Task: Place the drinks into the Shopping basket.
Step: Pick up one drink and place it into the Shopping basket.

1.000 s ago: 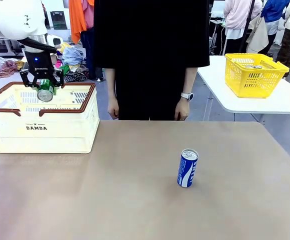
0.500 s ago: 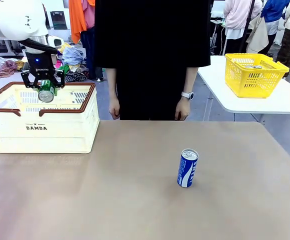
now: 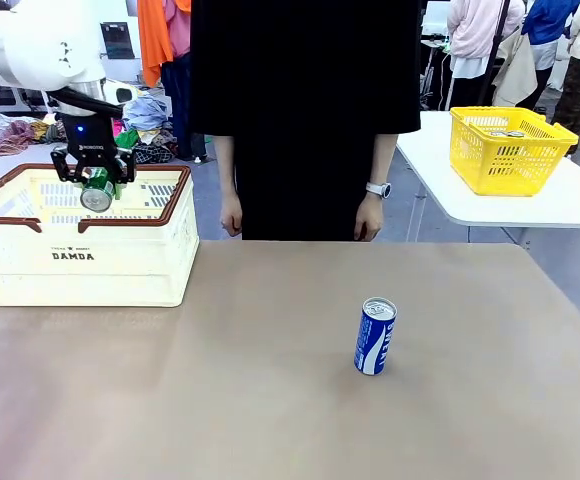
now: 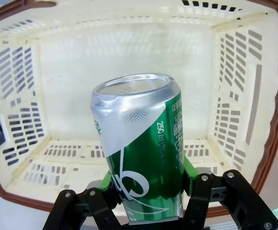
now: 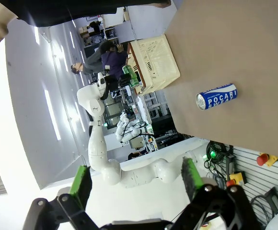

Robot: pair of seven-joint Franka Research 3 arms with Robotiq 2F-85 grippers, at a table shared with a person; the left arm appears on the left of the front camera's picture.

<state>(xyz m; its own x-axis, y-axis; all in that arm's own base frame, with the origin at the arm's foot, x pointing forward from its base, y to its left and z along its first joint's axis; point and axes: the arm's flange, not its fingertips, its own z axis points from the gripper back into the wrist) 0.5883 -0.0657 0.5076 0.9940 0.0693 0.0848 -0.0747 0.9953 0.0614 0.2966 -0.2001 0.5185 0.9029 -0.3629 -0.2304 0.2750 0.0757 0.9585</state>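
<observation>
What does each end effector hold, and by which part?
The left end effector holds the green can by its sides; the right end effector holds nothing.

A brown table (image 3: 220, 400) spans the foreground, and a person (image 3: 305, 100) in black stands at its far edge, a watch (image 3: 373, 191) on one wrist. To the right, apart from it, a white table (image 3: 570, 205) carries a yellow basket (image 3: 505, 160). Behind, on the left, an orange cloth (image 3: 153, 35) hangs above a heap of clothes (image 3: 145, 110).

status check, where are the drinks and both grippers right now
Left gripper jaws shut on green can, over the Shopping basket. Right gripper jaws open, empty. Blue can upright on table. Nothing blocks the drop.
</observation>
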